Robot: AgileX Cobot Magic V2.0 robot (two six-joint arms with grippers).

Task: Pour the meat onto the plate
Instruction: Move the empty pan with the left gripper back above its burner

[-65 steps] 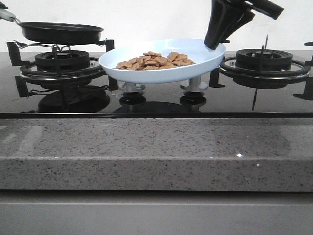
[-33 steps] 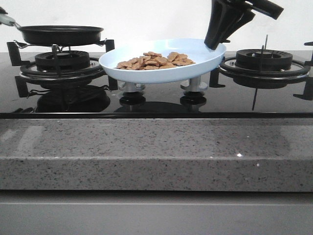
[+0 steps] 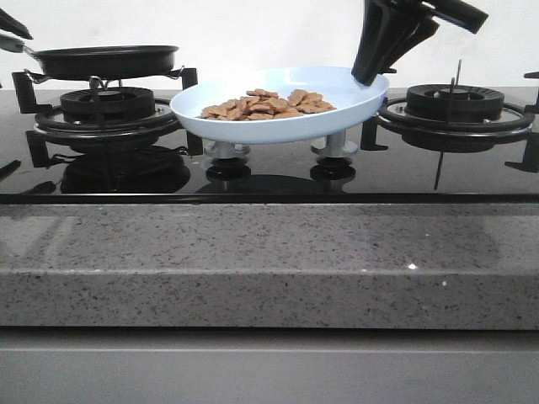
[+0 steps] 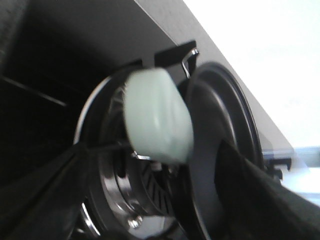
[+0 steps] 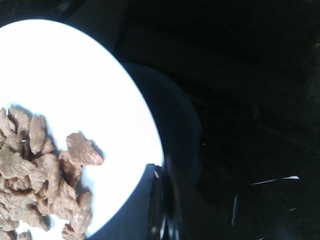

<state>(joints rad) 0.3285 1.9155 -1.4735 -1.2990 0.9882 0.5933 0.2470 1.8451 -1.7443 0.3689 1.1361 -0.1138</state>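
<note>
Lying heaped in the plate [image 3: 278, 105], the meat [image 3: 268, 103] looks already poured — the pan [image 3: 105, 59] already rests on the left burner [image 3: 107, 105]. The right gripper [image 3: 368, 77] pinches the plate's rim. The left wrist view alone shows the pan's pale green handle [image 4: 157, 116] — the left gripper has let go of it
</note>
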